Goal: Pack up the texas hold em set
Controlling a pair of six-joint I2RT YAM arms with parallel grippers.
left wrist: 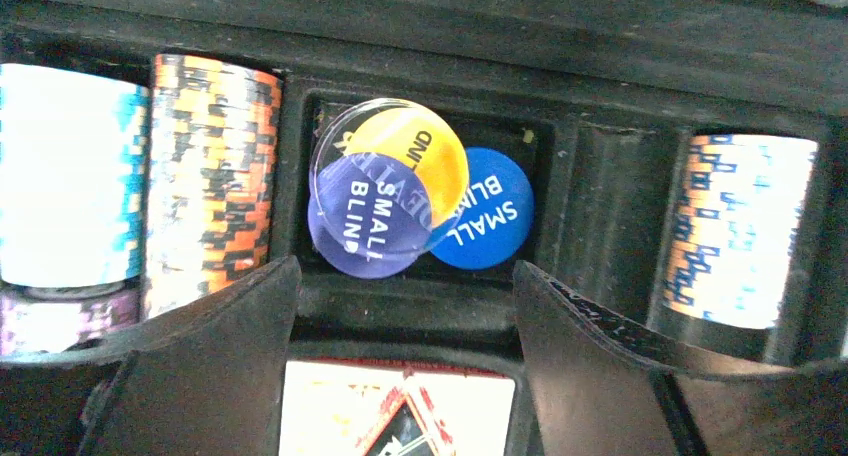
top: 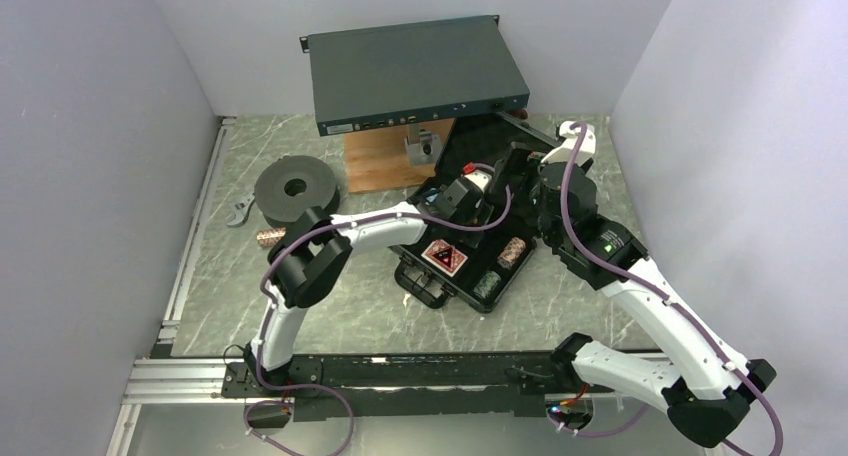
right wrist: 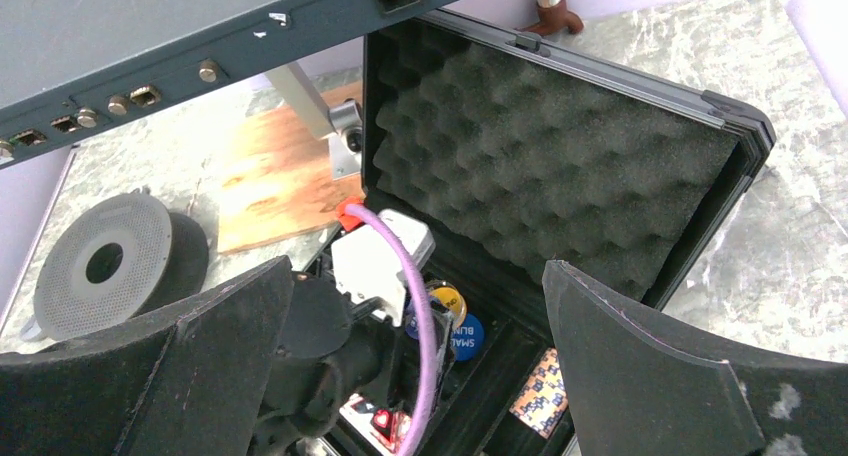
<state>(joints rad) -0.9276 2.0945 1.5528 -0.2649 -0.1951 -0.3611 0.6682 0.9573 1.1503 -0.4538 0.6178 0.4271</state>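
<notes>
The black case (top: 457, 294) lies open in mid-table, its egg-crate foam lid (right wrist: 540, 166) standing up behind it. In the left wrist view, round blue and yellow buttons (left wrist: 420, 191) lie in a middle pocket. An orange-black chip roll (left wrist: 210, 176) and a pale roll (left wrist: 65, 176) sit to their left, and another roll (left wrist: 740, 226) to the right. The red-black triangle (left wrist: 400, 416) sits below them. My left gripper (left wrist: 405, 306) is open and empty just above the buttons' pocket. My right gripper (right wrist: 418, 276) is open and empty, above the case and facing the lid.
A large grey electronics box (top: 415, 73) stands at the back over a wooden board (top: 385, 156). A dark round spool (top: 293, 189) lies at the left, with a loose chip roll (top: 270, 237) and a small metal piece (top: 238, 214) near it.
</notes>
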